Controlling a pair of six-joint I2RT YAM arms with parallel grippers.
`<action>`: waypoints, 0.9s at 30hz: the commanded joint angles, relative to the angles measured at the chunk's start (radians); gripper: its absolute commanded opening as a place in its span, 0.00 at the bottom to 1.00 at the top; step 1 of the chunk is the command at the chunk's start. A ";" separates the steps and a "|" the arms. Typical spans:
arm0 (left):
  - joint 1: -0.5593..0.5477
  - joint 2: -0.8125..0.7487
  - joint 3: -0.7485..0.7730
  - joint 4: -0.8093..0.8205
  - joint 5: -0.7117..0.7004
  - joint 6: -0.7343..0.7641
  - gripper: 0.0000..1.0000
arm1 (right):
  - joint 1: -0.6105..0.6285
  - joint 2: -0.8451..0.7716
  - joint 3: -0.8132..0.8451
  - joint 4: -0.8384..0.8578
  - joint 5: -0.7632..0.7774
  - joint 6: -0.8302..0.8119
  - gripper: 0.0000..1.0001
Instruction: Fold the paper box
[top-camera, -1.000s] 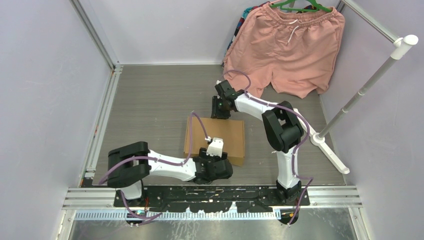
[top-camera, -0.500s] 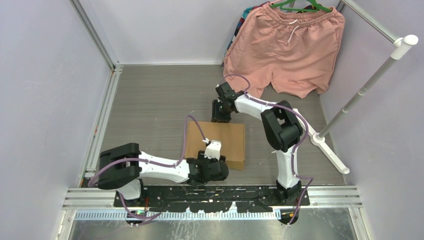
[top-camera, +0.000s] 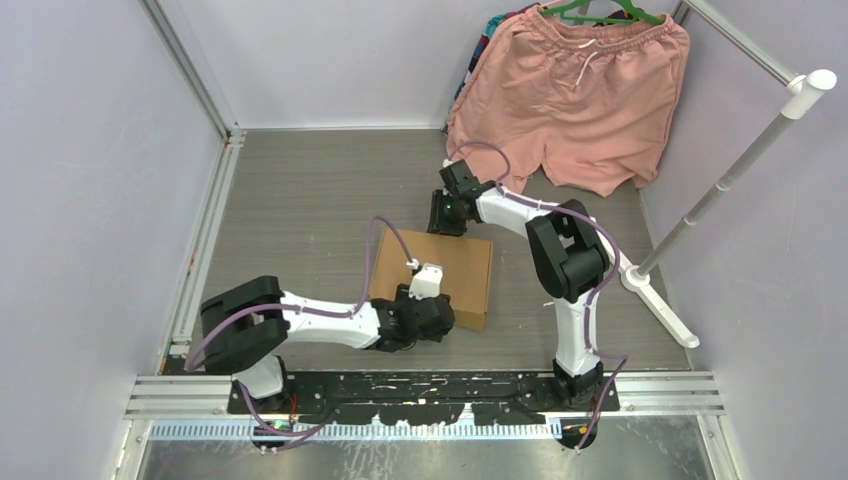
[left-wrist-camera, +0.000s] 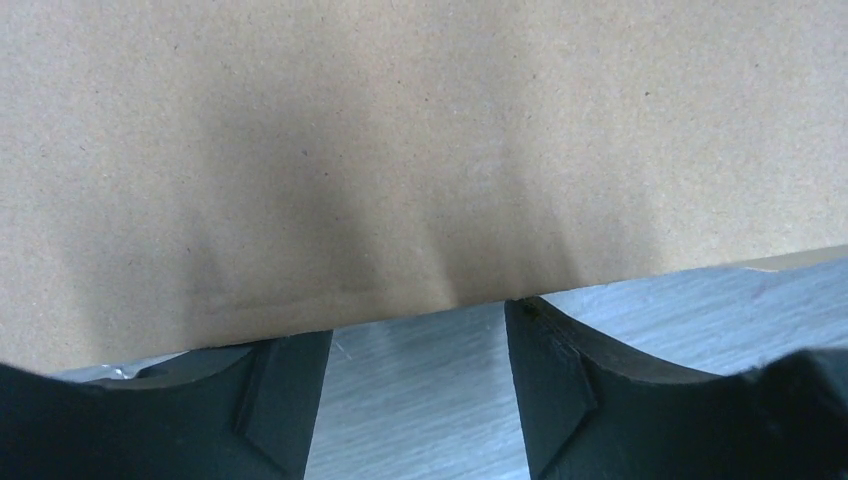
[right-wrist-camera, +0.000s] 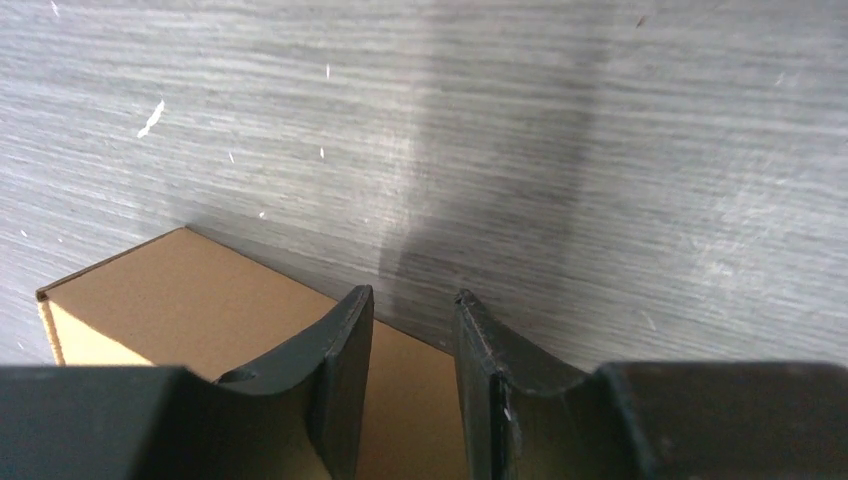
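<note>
The paper box (top-camera: 448, 270) is a closed, shallow brown cardboard box lying flat mid-table. My left gripper (top-camera: 428, 318) is low at its near side. In the left wrist view the box wall (left-wrist-camera: 420, 150) fills the upper frame, and the left gripper (left-wrist-camera: 415, 320) is open, its fingertips (left-wrist-camera: 285, 345) right at the wall's lower edge, with bare table between them. My right gripper (top-camera: 447, 214) is low at the box's far side. The right wrist view has the right gripper (right-wrist-camera: 412, 300) narrowly open beside the box's far wall, nothing between its fingers.
Pink shorts (top-camera: 572, 95) hang at the back right on a white rack (top-camera: 735, 165), whose foot (top-camera: 655, 290) rests on the table right of the right arm. Metal frame rails run along the left side (top-camera: 205, 235) and the near edge (top-camera: 430, 385).
My left gripper drew back toward the near edge, then came forward against the box's near side. The box shifted slightly away and turned a little. My right gripper edged right.
</note>
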 joint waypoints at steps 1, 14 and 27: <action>0.128 0.076 -0.005 0.225 -0.085 0.073 0.65 | 0.073 -0.044 -0.100 -0.147 -0.138 0.007 0.41; 0.387 0.044 -0.055 0.254 0.007 0.129 0.65 | 0.072 -0.162 -0.296 -0.053 -0.107 0.047 0.40; 0.436 -0.213 -0.143 0.035 0.059 0.150 0.65 | 0.043 -0.187 -0.322 -0.097 -0.086 -0.007 0.40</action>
